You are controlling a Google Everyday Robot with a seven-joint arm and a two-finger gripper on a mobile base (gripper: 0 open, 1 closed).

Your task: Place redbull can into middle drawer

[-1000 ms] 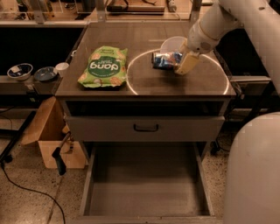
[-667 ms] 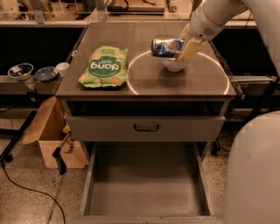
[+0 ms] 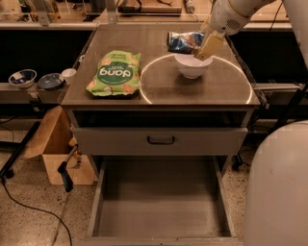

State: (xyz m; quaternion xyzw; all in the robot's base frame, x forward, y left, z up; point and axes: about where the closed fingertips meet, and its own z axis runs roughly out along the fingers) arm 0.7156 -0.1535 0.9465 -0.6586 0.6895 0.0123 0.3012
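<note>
Gripper [image 3: 202,44] just above bowl [image 3: 191,68] — fingers clamped on can [image 3: 182,42], can held sideways, bag [image 3: 114,73] left of bowl, open drawer [image 3: 161,206] well below bowl.

I can read only one word: "dang", white on a dark green oval and upside down to me, on the green snack bag [image 3: 114,73] at 9 o'clock on the worktop [image 3: 192,93]. At 1 o'clock the gripper [image 3: 201,45] clasps the redbull can [image 3: 183,42], whose print I can't make out.

Arm [image 3: 233,14] is being seen as smooth white rounded shells. Gripper [image 3: 200,51], top right, is being shown with flat tan fingers [image 3: 210,44]. A curved white base cover [image 3: 279,187] is being shown bottom right.
</note>
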